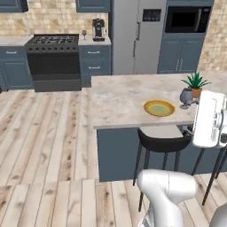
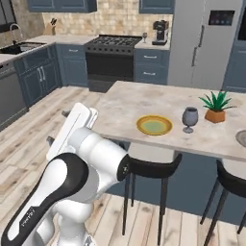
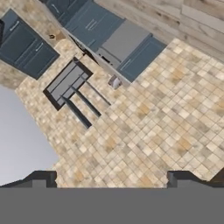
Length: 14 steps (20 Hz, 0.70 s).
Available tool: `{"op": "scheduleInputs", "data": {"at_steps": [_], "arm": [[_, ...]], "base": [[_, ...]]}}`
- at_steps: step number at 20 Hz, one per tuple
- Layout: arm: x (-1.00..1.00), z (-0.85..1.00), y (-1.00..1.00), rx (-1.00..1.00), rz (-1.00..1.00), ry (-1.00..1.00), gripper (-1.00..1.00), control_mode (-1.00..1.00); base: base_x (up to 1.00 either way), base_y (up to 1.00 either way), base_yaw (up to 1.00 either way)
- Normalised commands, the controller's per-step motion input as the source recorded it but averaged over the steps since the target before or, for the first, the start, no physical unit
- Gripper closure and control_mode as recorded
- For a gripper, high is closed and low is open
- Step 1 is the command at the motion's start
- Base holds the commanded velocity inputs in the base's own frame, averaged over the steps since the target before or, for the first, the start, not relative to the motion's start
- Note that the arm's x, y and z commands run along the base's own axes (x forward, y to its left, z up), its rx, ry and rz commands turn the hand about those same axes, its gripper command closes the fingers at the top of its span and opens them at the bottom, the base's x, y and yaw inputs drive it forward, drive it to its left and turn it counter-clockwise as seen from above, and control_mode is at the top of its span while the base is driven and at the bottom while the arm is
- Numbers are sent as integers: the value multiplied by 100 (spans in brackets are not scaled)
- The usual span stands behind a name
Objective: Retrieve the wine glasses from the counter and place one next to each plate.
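The smaller wine glass [image 1: 84, 33] [image 2: 144, 37] stands on the short counter [image 1: 104, 42] [image 2: 161, 46] between the stove and a coffee machine, far from the arm. On the island, the large wine glass [image 1: 186, 97] [image 2: 190, 118] is upright just right of the yellow-rimmed plate [image 1: 158, 108] [image 2: 153, 125]. A sliver of the grey plate [image 2: 241, 138] shows at the right edge. My gripper [image 3: 111, 180] [image 2: 57, 127] is open and empty, raised in front of the island and facing a tiled wall, away from both glasses.
A potted plant [image 1: 195, 84] [image 2: 216, 108] stands behind the large glass. Black stools [image 1: 162, 142] [image 2: 149, 168] are tucked under the island's near side. The stove [image 1: 53, 55], coffee machine [image 1: 98, 29] and fridge [image 1: 133, 35] line the back wall. Wooden floor lies open to the left.
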Motion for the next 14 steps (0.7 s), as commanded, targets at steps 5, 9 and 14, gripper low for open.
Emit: {"op": "scheduleInputs", "data": {"at_steps": [5,9,14], "arm": [[0,0,0,0,0,0,-100,100],[0,0,0,0,0,0,-100,100],[0,0,0,0,0,0,-100,100]], "base": [[41,100,-4],[89,78,-57],[65,64,-69]]}}
